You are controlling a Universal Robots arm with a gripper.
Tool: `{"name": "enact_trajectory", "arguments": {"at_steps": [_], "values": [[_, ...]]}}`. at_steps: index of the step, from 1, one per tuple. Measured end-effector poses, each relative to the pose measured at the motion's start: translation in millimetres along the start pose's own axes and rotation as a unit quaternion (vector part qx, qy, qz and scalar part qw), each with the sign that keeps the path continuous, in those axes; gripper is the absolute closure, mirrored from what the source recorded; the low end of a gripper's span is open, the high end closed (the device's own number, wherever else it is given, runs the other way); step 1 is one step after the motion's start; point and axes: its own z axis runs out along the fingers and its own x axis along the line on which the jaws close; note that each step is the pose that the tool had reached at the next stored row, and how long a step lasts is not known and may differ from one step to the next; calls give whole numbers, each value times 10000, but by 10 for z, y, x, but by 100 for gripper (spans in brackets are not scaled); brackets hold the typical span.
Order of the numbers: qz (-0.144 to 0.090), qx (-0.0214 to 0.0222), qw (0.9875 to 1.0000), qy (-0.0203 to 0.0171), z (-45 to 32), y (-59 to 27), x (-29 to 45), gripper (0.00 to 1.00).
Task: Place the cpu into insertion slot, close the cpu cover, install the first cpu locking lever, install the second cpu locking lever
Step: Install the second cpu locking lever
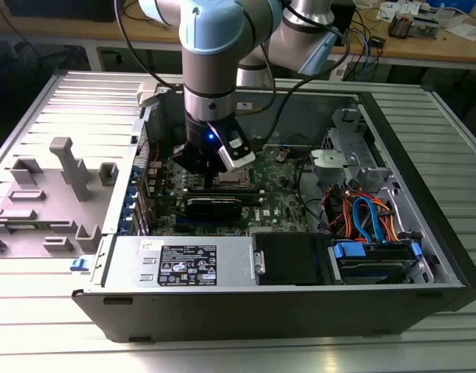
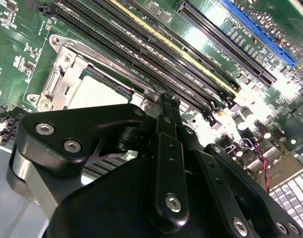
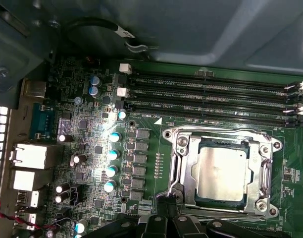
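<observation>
The cpu (image 3: 222,173) lies flat in the insertion slot (image 3: 270,148) on the green board. Its grey-tan top shows through the window of the cpu cover (image 3: 190,168), which lies down over it. A thin metal lever (image 3: 226,133) runs along the socket's side that faces the capacitors. My gripper (image 3: 166,201) is shut, with its black tips at the socket's edge, by a corner of the frame. In the second wrist view the gripper (image 2: 169,101) reaches the frame next to the cpu (image 2: 99,91). From outside, the gripper (image 1: 215,172) hangs low over the socket (image 1: 232,180).
Long black memory slots (image 3: 216,96) run beside the socket. Capacitors (image 3: 113,153) and rear ports (image 3: 30,156) stand on its other side. The case walls (image 1: 409,186), a drive cage with coloured cables (image 1: 370,217) and a power supply (image 1: 183,260) hem in the board.
</observation>
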Motion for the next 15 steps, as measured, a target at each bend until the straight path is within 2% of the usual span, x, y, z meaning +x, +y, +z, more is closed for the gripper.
{"name": "enact_trajectory", "arguments": {"at_steps": [8, 15], "values": [[0, -1, 10000, 8, -60, 11, 0, 89], [0, -1, 10000, 9, -65, 19, 0, 89]]}}
